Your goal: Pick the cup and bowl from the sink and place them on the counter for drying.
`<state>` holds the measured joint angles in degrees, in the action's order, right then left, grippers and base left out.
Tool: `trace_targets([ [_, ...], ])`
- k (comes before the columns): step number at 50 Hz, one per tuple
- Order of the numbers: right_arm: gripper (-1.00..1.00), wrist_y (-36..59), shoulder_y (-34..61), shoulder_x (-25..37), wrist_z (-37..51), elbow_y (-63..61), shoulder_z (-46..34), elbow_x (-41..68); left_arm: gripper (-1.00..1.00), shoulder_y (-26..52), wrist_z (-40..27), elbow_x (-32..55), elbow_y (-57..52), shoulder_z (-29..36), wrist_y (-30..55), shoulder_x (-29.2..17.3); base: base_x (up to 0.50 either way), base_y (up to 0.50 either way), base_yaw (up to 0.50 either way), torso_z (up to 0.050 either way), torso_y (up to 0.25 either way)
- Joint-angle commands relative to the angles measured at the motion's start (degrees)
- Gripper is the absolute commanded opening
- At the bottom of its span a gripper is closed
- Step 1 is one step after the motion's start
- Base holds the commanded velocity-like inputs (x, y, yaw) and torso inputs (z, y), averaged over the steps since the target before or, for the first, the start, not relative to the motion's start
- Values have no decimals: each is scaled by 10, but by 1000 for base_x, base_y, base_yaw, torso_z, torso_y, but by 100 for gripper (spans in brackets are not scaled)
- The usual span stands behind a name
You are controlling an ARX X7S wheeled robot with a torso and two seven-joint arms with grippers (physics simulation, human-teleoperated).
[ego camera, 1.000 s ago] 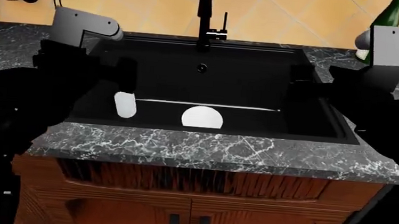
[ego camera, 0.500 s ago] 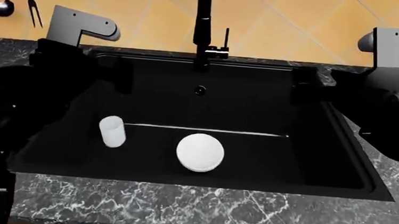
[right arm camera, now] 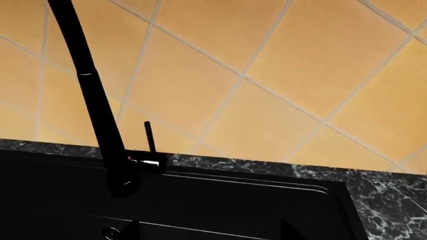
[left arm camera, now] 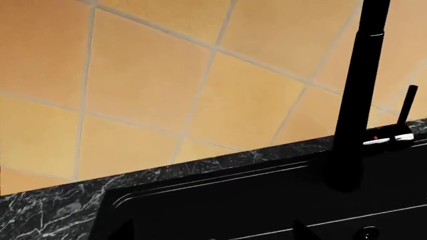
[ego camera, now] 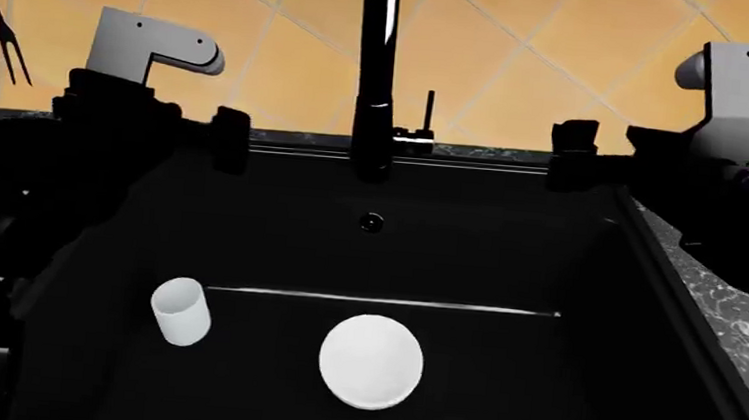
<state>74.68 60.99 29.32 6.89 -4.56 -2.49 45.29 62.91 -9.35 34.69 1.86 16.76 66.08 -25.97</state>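
One small white cylindrical mug [ego camera: 181,310] and one wide white round bowl [ego camera: 371,360] on the floor of the deep matte black sink [ego camera: 478,258], mug left of bowl, apart. Mug upright, long axis vertical, tilted slightly; handle not visible. Versus 0.5 s ago my view sits closer, both items lower in frame. My left gripper [ego camera: 229,138] and right gripper [ego camera: 569,155] hover well short of the back rim, holding nothing; finger spread can't tell
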Motion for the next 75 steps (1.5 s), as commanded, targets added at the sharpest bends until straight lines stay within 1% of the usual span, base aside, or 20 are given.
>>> trace_targets([
  [1, 100, 11, 7, 1, 5, -4, 1, 8, 100, 8, 1, 0, 3, 5, 0, 2, 383, 0, 0, 0, 0],
  [15, 100, 24, -8, -7, 23, -5, 30, 27, 100, 10, -2, 7, 3, 8, 20, -1, 217, 0, 0, 0, 1],
  [17, 100, 23, -13, -8, 26, -4, 33, 28, 100, 9, -10, 27, -5, -16, 50, 2, 0, 0, 0, 0, 0],
  [24, 100, 21, -23, -6, 26, -5, 33, 30, 100, -7, -46, 37, -65, -13, 105, -9, 0, 0, 0, 0, 0],
  [25, 100, 22, -24, -5, 27, -5, 34, 30, 100, -12, -57, 55, -64, -37, 140, 2, 0, 0, 0, 0, 0],
  [28, 100, 32, -19, -4, 32, -8, 39, 36, 100, -20, -63, 81, -92, -42, 197, 1, 0, 0, 0, 0, 0],
  [29, 100, 38, -22, -5, 36, -13, 45, 41, 100, -29, -94, 117, -94, -98, 237, 25, 0, 0, 0, 0, 0],
  [31, 100, 42, -29, -5, 39, -16, 48, 45, 100, -31, -172, 191, -86, -113, 238, 15, 0, 0, 0, 0, 0],
  [33, 100, 41, -32, -5, 38, -15, 46, 46, 100, -37, -192, 202, -96, -107, 236, 6, 0, 0, 0, 0, 0],
  [34, 100, 40, -32, -6, 38, -14, 47, 47, 100, -34, -270, 279, -57, -109, 239, 1, 0, 0, 0, 0, 0],
  [35, 100, 38, -32, -7, 39, -12, 49, 46, 100, -35, -265, 262, -83, -74, 224, -15, 0, 0, 0, 0, 0],
  [36, 100, 40, -33, -7, 39, -11, 48, 47, 100, -42, -286, 285, -72, -99, 234, -4, 0, 0, 0, 0, 0],
  [39, 100, 40, -33, -6, 40, -14, 48, 49, 100, -61, -301, 274, -87, -82, 212, -11, 0, 0, 0, 0, 0],
  [40, 100, 39, -34, -6, 40, -13, 48, 49, 100, -72, -314, 283, -74, -104, 213, -3, 0, 0, 0, 0, 0],
  [41, 100, 37, -36, -6, 39, -12, 46, 48, 100, -77, -309, 268, -74, -89, 194, -4, 0, 0, 0, 0, 0],
  [47, 100, 39, -42, -3, 41, -15, 46, 52, 100, -85, -331, 299, -39, -118, 214, 13, 0, 0, 0, 0, 0],
  [48, 100, 40, -41, -3, 41, -15, 46, 52, 100, -86, -318, 287, -35, -95, 205, 9, 0, 0, 0, 0, 0],
  [51, 100, 37, -41, -5, 44, -19, 48, 54, 100, -94, -331, 299, -10, -107, 207, 23, 0, 0, 0, 0, 0],
  [64, 100, 31, -58, -3, 43, -21, 47, 61, 100, -94, -270, 231, 70, -43, 117, 18, 0, 0, 0, 0, 0],
  [75, 100, 20, -68, 1, 43, -23, 47, 61, 100, -84, -262, 203, 108, -31, 87, 4, 0, 0, 0, 0, 0],
])
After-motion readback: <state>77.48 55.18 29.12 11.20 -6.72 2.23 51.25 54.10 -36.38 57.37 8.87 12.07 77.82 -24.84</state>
